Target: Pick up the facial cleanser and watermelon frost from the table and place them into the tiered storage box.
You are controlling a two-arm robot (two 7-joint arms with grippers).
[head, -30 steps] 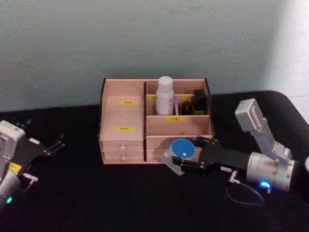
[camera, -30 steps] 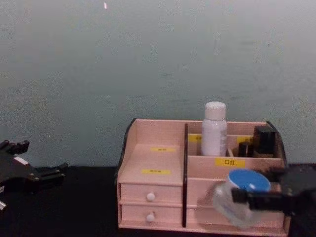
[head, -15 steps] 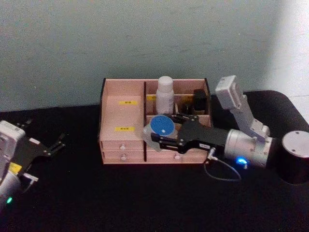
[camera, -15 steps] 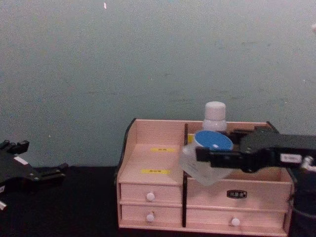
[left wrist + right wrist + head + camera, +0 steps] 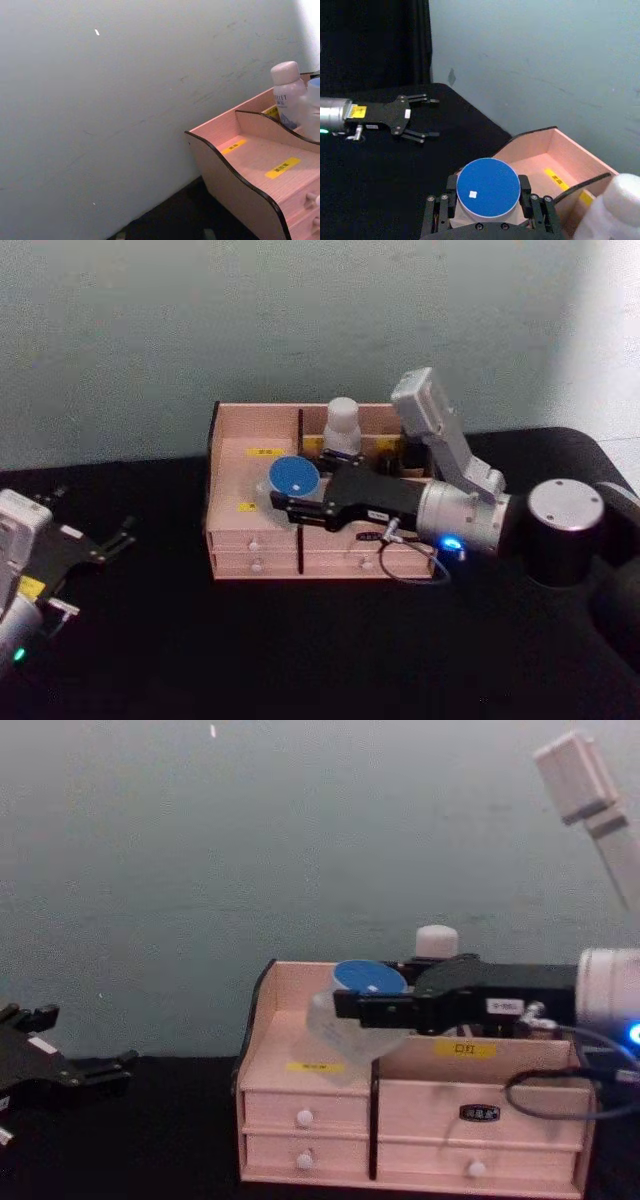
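My right gripper (image 5: 293, 492) is shut on the watermelon frost (image 5: 295, 476), a clear jar with a blue lid (image 5: 488, 187). It holds the jar (image 5: 345, 1018) just above the left stepped compartment of the tiered storage box (image 5: 250, 532), a pale pink organiser (image 5: 300, 1092) with white-knobbed drawers. The facial cleanser (image 5: 343, 424), a white bottle (image 5: 436, 940), stands upright in a back compartment right of the divider, partly hidden behind the arm. My left gripper (image 5: 90, 514) rests open low at the table's far left (image 5: 432, 117).
A small black bottle (image 5: 412, 446) stands in the box's back right compartment. The black tablecloth (image 5: 300, 650) stretches in front of the box. A pale wall (image 5: 300, 840) rises close behind it. A thin cable (image 5: 405, 568) loops under the right wrist.
The right gripper has carried the jar up and to the left, from in front of the box's lower right drawers to above the left compartment. The left arm has not moved.
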